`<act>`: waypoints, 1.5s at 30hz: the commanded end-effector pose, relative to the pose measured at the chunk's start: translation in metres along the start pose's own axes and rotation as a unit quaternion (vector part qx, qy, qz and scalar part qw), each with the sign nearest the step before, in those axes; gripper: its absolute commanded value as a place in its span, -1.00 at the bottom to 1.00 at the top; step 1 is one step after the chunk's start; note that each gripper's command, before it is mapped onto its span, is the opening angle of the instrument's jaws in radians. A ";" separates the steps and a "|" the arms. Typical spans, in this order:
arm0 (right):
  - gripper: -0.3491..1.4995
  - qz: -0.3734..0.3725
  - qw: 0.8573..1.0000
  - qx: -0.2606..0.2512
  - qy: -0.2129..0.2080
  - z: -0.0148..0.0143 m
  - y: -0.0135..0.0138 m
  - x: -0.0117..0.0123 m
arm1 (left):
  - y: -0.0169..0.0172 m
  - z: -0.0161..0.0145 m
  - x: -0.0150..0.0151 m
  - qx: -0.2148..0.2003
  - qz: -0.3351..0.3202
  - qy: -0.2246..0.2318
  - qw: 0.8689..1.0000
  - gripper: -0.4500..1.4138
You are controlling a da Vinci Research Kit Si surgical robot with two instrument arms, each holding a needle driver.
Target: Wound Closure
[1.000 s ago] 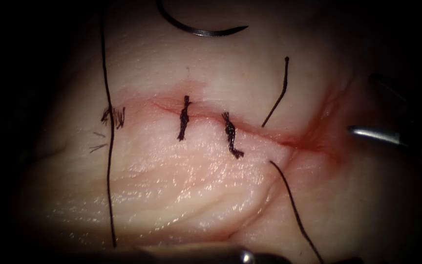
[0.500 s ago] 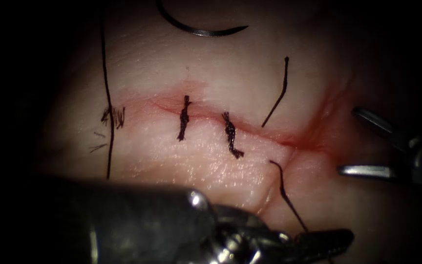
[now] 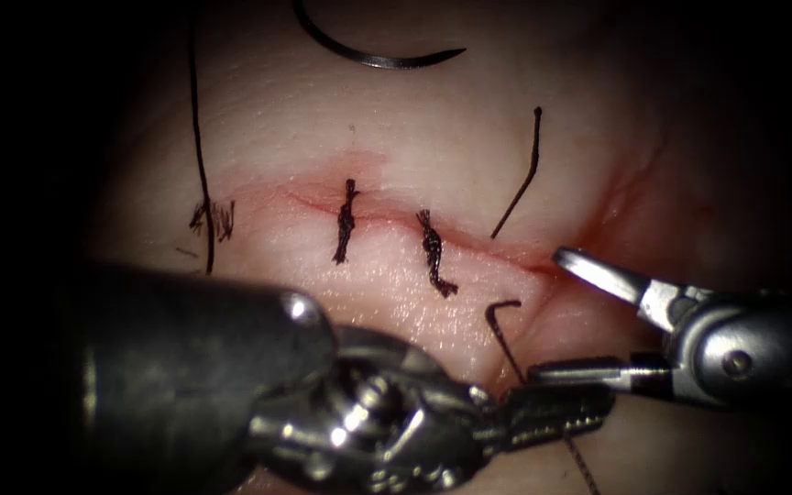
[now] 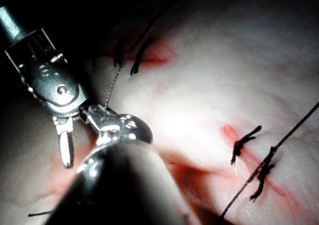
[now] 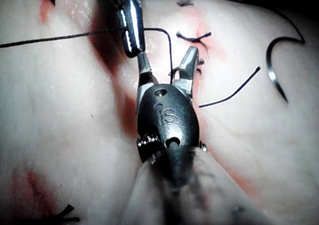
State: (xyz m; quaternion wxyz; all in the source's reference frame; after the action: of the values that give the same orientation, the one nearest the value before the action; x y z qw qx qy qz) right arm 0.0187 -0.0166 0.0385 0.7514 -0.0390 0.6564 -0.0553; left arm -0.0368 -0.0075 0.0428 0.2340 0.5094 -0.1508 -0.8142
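Two tools meet over the tissue [image 3: 396,321]: the left tool [image 3: 552,419] clamps the thread [image 3: 504,332] just below the cut [image 3: 469,234], while the right tool [image 3: 570,316] gapes, empty. One needle [image 3: 373,57] lies free above the cut; two knotted stitches [image 3: 345,222] cross it.

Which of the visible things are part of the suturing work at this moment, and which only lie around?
In use:
- left tool, shut on the black thread
- right tool, open, holding nothing
- pale pork tissue with its cut

Lying about:
- dark curved needle, free on the tissue
- two knotted stitches
- cut thread end
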 end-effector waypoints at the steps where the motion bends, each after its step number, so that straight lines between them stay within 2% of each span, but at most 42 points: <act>1: 0.51 -0.002 1.000 -0.001 0.004 0.0019 0.0003 0.0000 | 0.0001 0.0007 -0.0002 -0.003 0.001 -0.001 1.000 -1.00; 3: 0.58 -0.002 1.000 -0.003 0.003 0.0026 0.0004 -0.0001 | 0.0003 0.0008 -0.0002 -0.006 0.002 -0.002 1.000 -1.00; 8: 0.58 -0.009 1.000 0.006 0.008 0.0042 -0.0001 -0.0001 | 0.0008 0.0008 -0.0001 -0.012 0.002 -0.003 1.000 -1.00; 10: 0.56 -0.010 1.000 0.006 0.010 0.0046 -0.0002 0.0000 | 0.0009 0.0008 0.0000 -0.012 -0.001 -0.003 1.000 -1.00; 11: 0.49 -0.010 1.000 0.007 0.011 0.0047 -0.0002 0.0001 | 0.0009 0.0008 0.0000 -0.012 -0.001 -0.003 1.000 -1.00; 12: 0.35 -0.011 1.000 0.008 0.013 0.0047 -0.0002 0.0002 | 0.0009 0.0008 0.0000 -0.012 -0.001 -0.003 1.000 -1.00; 13: 0.02 -0.011 1.000 0.010 0.016 0.0047 -0.0002 0.0003 | 0.0009 0.0008 0.0000 -0.012 -0.001 -0.003 1.000 -1.00; 14: -0.67 -0.019 0.999 0.017 0.020 0.0045 -0.0003 0.0004 | 0.0009 0.0008 0.0000 -0.012 -0.001 -0.003 1.000 -1.00; 15: -1.00 -0.023 0.999 0.024 0.022 0.0044 -0.0004 0.0004 | 0.0009 0.0008 0.0000 -0.012 -0.001 -0.003 1.000 -1.00; 18: -1.00 -0.029 0.999 0.032 0.023 0.0040 -0.0002 0.0003 | 0.0009 0.0008 0.0000 -0.012 -0.006 -0.004 1.000 -1.00; 19: -1.00 -0.032 0.999 0.030 0.021 0.0038 -0.0001 0.0001 | 0.0008 0.0008 0.0000 -0.012 -0.007 -0.003 1.000 -0.71; 20: -1.00 -0.032 0.999 0.030 0.021 0.0038 -0.0001 0.0001 | 0.0008 0.0008 0.0000 -0.012 -0.007 -0.003 1.000 -0.71; 21: -1.00 -0.032 0.999 0.030 0.016 0.0038 0.0000 -0.0001 | 0.0008 0.0009 0.0000 -0.012 -0.007 -0.004 1.000 -0.41; 22: -1.00 -0.032 0.999 0.031 0.010 0.0037 0.0003 -0.0004 | 0.0008 0.0011 0.0002 0.002 -0.008 -0.002 1.000 0.08; 23: -1.00 -0.031 0.999 0.028 -0.001 0.0037 0.0007 -0.0010 | 0.0008 0.0012 0.0004 0.014 -0.008 -0.002 1.000 0.32; 24: -1.00 -0.031 0.999 0.029 -0.005 0.0037 0.0010 -0.0013 | 0.0008 0.0013 0.0004 0.019 -0.008 -0.003 1.000 0.39; 36: -1.00 0.002 0.999 0.032 -0.027 0.0043 0.0044 -0.0040 | 0.0012 0.0030 0.0000 0.040 0.000 -0.008 0.999 0.55; 45: -1.00 0.027 0.997 0.057 -0.033 0.0058 0.0061 -0.0054 | 0.0014 0.0032 -0.0015 0.058 0.007 -0.017 0.998 0.48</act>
State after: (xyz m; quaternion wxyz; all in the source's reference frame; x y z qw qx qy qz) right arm 0.0233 -0.0100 0.0435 0.7756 0.0248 0.6272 -0.0666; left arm -0.0381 -0.0081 0.0457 0.2089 0.5058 -0.2064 -0.8112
